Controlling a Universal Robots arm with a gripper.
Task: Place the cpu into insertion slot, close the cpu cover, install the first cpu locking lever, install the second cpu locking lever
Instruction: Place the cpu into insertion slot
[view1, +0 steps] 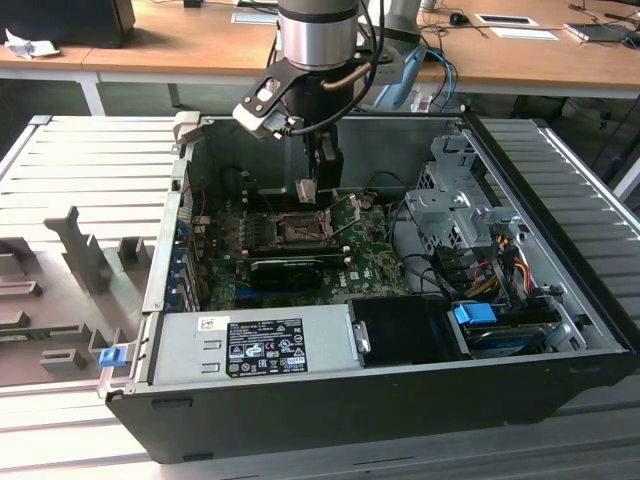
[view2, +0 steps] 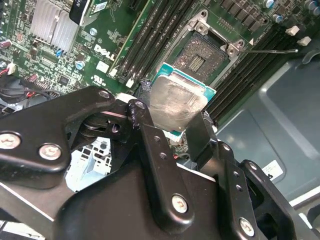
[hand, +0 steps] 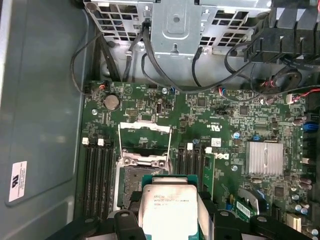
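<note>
First wrist view, jaws holding print-topped cpu (hand: 170, 212) near insertion slot (hand: 131, 182)

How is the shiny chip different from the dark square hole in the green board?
The cpu has a pale silver top; the insertion slot is dark. The cpu is off the board, pinched in the gripper; the insertion slot sits in the green board, with nothing in it. Both are square.
</note>
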